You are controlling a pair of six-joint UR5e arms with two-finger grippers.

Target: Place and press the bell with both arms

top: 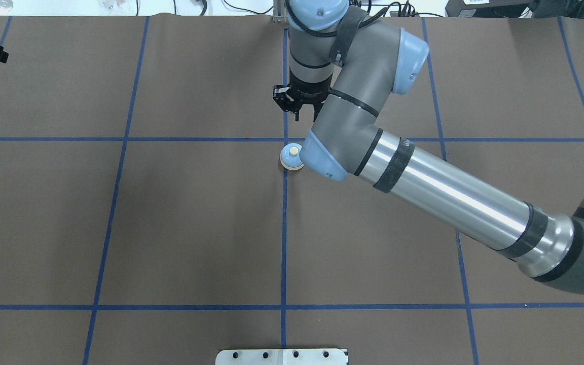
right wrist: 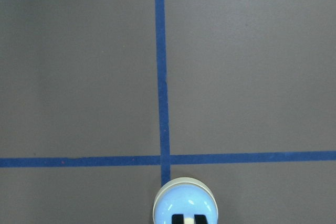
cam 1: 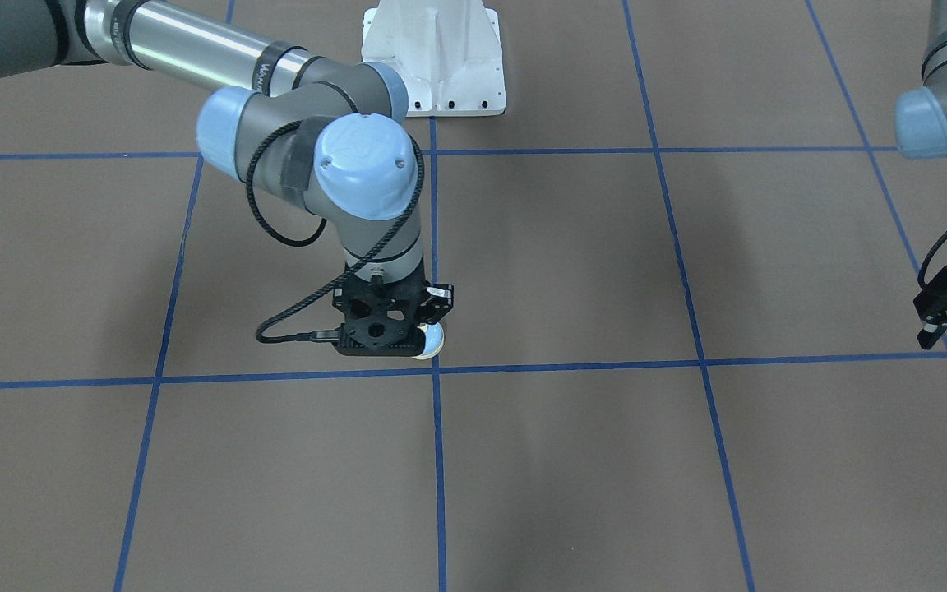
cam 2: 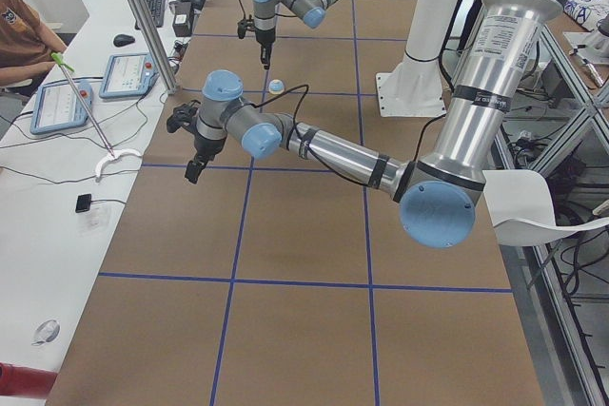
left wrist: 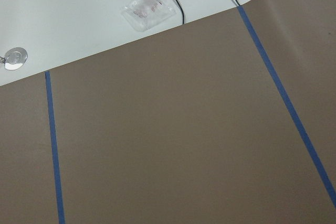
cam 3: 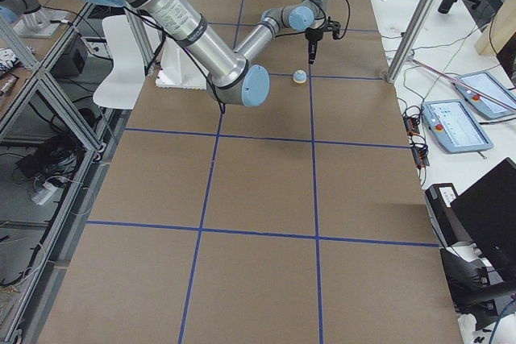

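The light-blue bell (top: 291, 156) with its cream button stands on the brown table mat at a crossing of blue tape lines. It also shows in the front-facing view (cam 1: 432, 341), half hidden behind my right gripper (cam 1: 395, 333). In the right wrist view the bell (right wrist: 185, 203) sits at the bottom edge, with the two black fingertips (right wrist: 179, 219) close together over its button. The side views show this gripper a little above the bell, partly open and empty. My left gripper (cam 1: 946, 325) hangs far off at the table's left end, empty, and appears open.
A white fixed pedestal (cam 1: 434, 62) stands at the robot's side of the table. The right arm's forearm (top: 454, 200) stretches across the mat's right half. Operator tablets (cam 2: 67, 102) and cables lie on a white bench beyond the far edge.
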